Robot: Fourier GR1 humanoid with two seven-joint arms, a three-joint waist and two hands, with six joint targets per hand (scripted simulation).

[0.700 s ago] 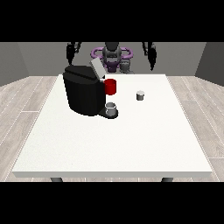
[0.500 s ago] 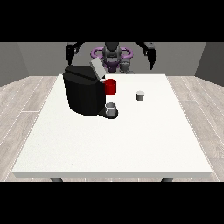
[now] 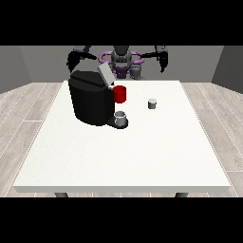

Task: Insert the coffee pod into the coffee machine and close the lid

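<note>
A black coffee machine (image 3: pixel 91 98) stands on the white table (image 3: pixel 123 152) left of centre, its grey lid (image 3: pixel 106 74) tilted up and open. A red part (image 3: pixel 120 94) sticks out of its right side, and a grey cup (image 3: pixel 121 118) sits on its base. The small grey coffee pod (image 3: pixel 152 103) stands alone on the table to the machine's right. The hand at the view's right (image 3: pixel 163 59) hangs raised above the table's far edge, well behind the pod. The hand at the view's left (image 3: pixel 74 59) is raised behind the machine. Both hold nothing.
The robot's torso (image 3: pixel 122 61) is behind the table's far edge. Wooden floor surrounds the table. The near half of the table is bare white surface.
Both hands have turned a little. The pod, machine and lid have not moved.
</note>
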